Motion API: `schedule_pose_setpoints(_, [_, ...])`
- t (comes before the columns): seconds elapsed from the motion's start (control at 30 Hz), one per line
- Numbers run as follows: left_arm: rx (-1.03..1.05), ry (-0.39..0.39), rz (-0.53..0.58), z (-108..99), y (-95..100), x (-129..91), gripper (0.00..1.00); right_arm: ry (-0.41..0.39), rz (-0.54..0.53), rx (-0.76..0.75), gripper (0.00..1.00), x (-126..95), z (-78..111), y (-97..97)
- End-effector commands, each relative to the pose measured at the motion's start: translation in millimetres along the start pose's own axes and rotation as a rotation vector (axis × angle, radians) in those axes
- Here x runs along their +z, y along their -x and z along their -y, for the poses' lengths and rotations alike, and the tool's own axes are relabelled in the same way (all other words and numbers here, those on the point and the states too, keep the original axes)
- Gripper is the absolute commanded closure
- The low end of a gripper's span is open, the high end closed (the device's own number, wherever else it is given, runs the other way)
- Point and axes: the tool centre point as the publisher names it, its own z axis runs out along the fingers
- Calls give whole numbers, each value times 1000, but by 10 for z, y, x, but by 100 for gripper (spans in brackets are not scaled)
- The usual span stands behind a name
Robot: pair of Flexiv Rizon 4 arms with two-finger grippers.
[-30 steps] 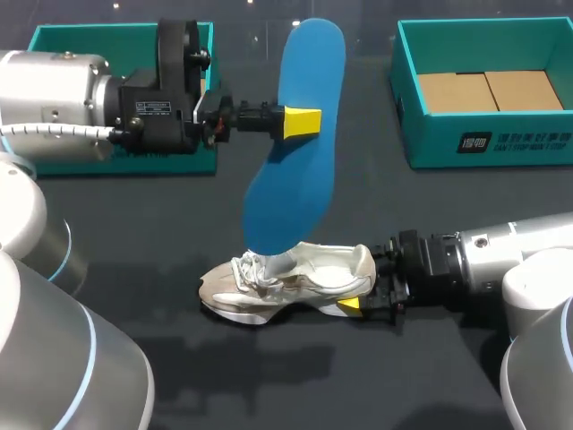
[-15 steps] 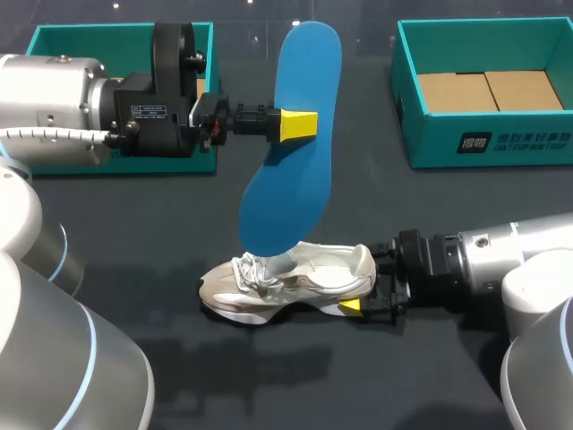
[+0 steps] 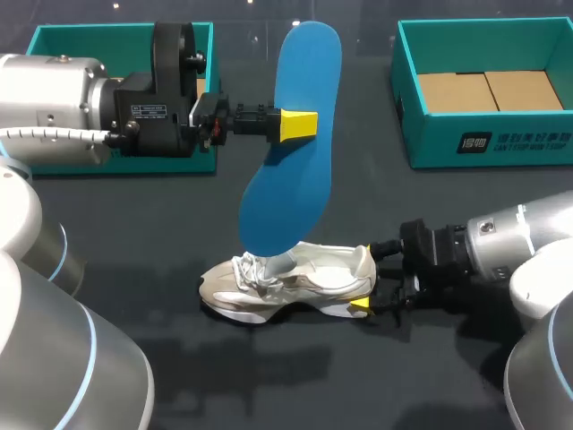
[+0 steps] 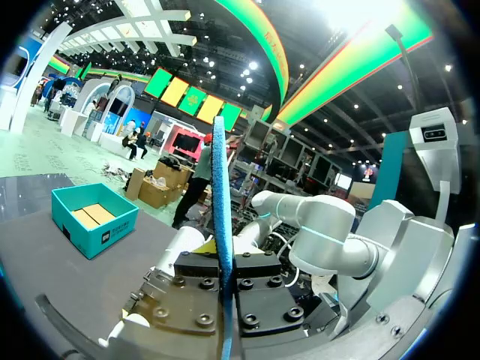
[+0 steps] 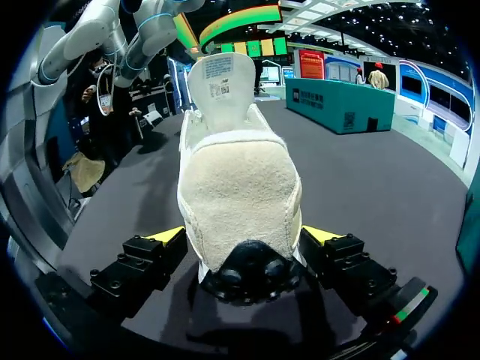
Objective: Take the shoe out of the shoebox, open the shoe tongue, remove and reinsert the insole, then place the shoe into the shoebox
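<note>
Left hand (image 3: 299,124): clamped on the blue insole (image 3: 291,193), holding it above the shoe (image 3: 313,276).
Insole axis: near vertical, with the lower end well above the shoe.
Shoe: on the tabletop (image 3: 161,233), toe toward your left arm.
Right hand (image 3: 363,303): at the heel; it is open and does not grip.

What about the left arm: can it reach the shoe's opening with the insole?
Probably yes: the left hand holds the insole upright, its lower end well above the shoe; the right hand is open at the heel.
</note>
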Motion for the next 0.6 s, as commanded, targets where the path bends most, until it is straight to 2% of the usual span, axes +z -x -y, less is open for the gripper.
schedule_pose_setpoints(0.03, [0,-1,1,-10,-3,5,100,-282,3,27,0,-223,-113,-67])
schedule_pose_setpoints(0.23, [0,-1,1,-10,-3,5,100,-526,24,92,0,-387,-166,-118])
schedule_pose_setpoints(0.3, [0,-1,1,-10,-3,5,100,-705,58,156,0,-431,-199,-136])
schedule_pose_setpoints(0.6, [0,-1,1,-10,-3,5,100,-705,58,156,0,-431,-199,-136])
